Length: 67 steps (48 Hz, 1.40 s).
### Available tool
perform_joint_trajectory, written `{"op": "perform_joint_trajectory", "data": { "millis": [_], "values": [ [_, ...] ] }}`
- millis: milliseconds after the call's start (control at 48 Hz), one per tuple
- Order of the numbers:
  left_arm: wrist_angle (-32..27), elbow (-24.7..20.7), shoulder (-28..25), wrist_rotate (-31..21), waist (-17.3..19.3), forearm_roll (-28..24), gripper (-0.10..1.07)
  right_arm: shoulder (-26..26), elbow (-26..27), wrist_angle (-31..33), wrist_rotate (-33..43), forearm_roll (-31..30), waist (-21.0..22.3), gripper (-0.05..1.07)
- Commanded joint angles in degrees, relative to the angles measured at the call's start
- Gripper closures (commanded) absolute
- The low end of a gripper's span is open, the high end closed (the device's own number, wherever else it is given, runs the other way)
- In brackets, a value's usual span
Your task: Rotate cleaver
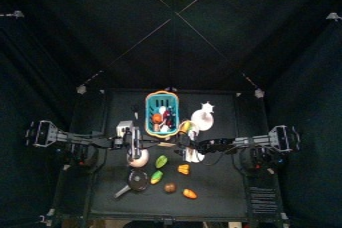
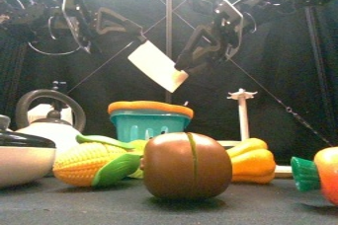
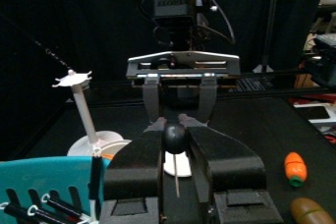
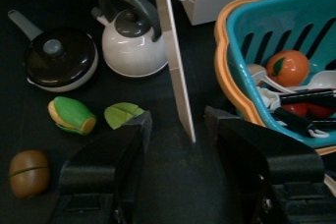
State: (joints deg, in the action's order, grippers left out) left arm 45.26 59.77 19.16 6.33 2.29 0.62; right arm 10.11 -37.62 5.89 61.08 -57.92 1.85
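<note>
The cleaver [image 2: 158, 68] has a broad white blade and a dark handle. It hangs tilted in the air in front of the teal basket [image 2: 149, 122]. My right gripper [image 2: 203, 43] comes in from the right and is shut on the cleaver's handle. In the right wrist view the blade [image 4: 178, 61] runs edge-on out from between the jaws of the right gripper [image 4: 180, 120]. My left gripper [image 2: 83, 27] is held up at the left, apart from the cleaver and empty. In the left wrist view the left gripper [image 3: 176, 151] has its jaws apart, and the cleaver handle [image 3: 174, 135] shows through the gap.
Toy food stands along the table's front: corn [image 2: 99, 162], a brown round fruit [image 2: 188, 165] and an orange pepper [image 2: 251, 162]. A white kettle [image 4: 132, 36] and a black pot [image 4: 53, 61] are at the left. A white post stand [image 2: 242, 111] is right of the basket.
</note>
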Motion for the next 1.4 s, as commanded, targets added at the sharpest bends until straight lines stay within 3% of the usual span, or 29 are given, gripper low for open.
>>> {"op": "perform_joint_trajectory", "data": {
  "millis": [0,292,542,708,854,1062,1375],
  "values": [
    [0.62,-0.44,0.09,-0.09,-0.18,0.09,0.50,2.37,0.53,0.97,0.18,0.18,-0.18,0.19],
    [1.93,-0.62,-1.05,-0.09,-0.53,1.32,0.50,4.39,1.32,2.64,0.79,0.70,-1.14,0.19],
    [14.50,0.53,-5.45,0.35,-1.58,3.08,0.50,5.71,2.02,6.59,-0.18,6.86,-1.05,0.19],
    [21.18,0.79,-8.79,0.35,-1.85,3.25,0.50,8.79,-0.53,6.94,0.09,5.71,-1.41,0.19],
    [25.40,0.62,-10.90,0.35,-1.93,3.25,0.50,13.18,-3.87,5.36,-0.09,2.72,-2.37,0.19],
    [31.82,0.09,-13.36,0.35,-2.55,3.25,0.50,18.37,-8.09,-1.93,0.62,-1.76,-2.64,0.19],
    [32.52,-2.55,-16.26,0.44,-2.64,3.16,0.50,18.28,-5.54,-3.69,0.62,-0.88,-1.05,0.20]
  ]
}}
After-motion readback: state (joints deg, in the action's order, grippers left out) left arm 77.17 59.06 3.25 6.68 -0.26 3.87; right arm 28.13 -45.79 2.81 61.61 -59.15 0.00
